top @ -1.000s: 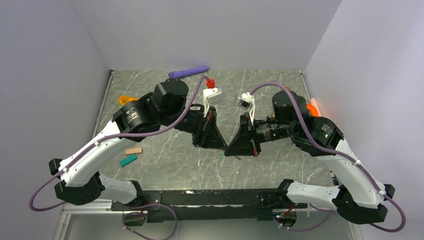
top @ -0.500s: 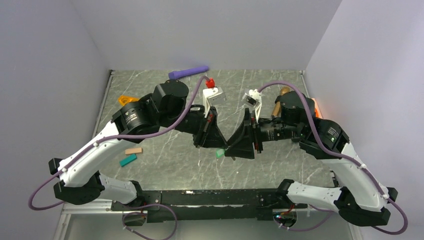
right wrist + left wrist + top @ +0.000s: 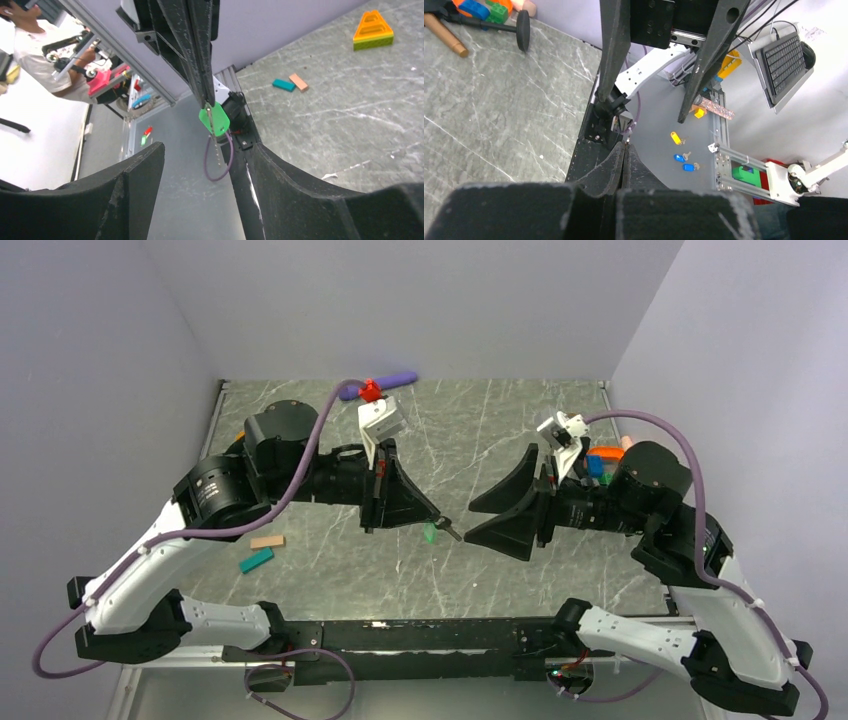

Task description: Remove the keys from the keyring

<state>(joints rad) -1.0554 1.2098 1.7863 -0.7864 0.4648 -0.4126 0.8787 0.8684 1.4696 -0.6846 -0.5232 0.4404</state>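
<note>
Near the front left of the grey marbled table (image 3: 330, 570), a teal block (image 3: 256, 560) lies just beside a tan block (image 3: 267, 541). At mid-table, the left gripper (image 3: 438, 523) is pinched tight on the green key (image 3: 430, 532), held above the surface. The key's head is clamped between the fingertips and the metal blade sticks out beyond it. Facing it, the right gripper (image 3: 470, 521) holds nothing, its jaws spread wide and its tips near the key but apart from it. Behind the right arm sits a cluster of coloured toys (image 3: 600, 458). A purple cylinder (image 3: 380, 386) lies by the far wall.
</note>
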